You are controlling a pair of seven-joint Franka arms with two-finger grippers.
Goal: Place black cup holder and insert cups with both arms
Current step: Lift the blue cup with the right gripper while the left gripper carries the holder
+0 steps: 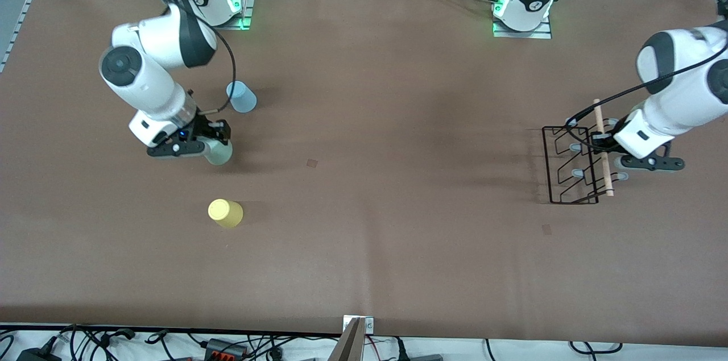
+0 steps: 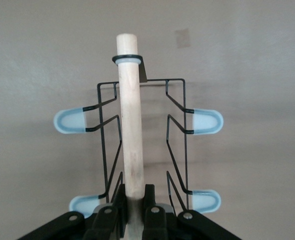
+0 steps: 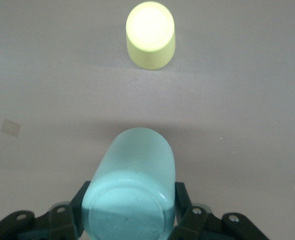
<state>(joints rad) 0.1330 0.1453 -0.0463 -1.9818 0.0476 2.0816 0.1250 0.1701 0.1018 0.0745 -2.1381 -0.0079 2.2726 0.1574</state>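
Front view gives you the brown table [image 1: 364, 236] with both arms [image 1: 148, 65] reaching down to it, one at each end. At the left arm's end the rack [image 1: 571, 165] hangs clear of the table, its wooden rod [image 1: 603, 148] running along the top. Your left gripper [image 1: 604, 142] is clamped tight on that rod; the left wrist view shows the rod [image 2: 130, 125] passing between the closed fingers [image 2: 118, 212], with pale-blue-tipped pegs [image 2: 70, 121] sticking out to both sides of the rack [image 2: 175, 130].

At the right arm's end you have three cups. The right gripper [image 1: 219, 142] is closed around the grey-green cup [image 1: 219, 152]; the right wrist view shows that cup [image 3: 132, 190] pinched between the fingers [image 3: 183, 202], upside down, base toward the camera. Whether it touches the table you cannot tell. The yellow cup [image 1: 225, 213] stands upside down on the table, nearer the front camera than the held one, well apart from it. The blue cup [image 1: 242, 96] sits farther from the camera, near the right arm's wrist
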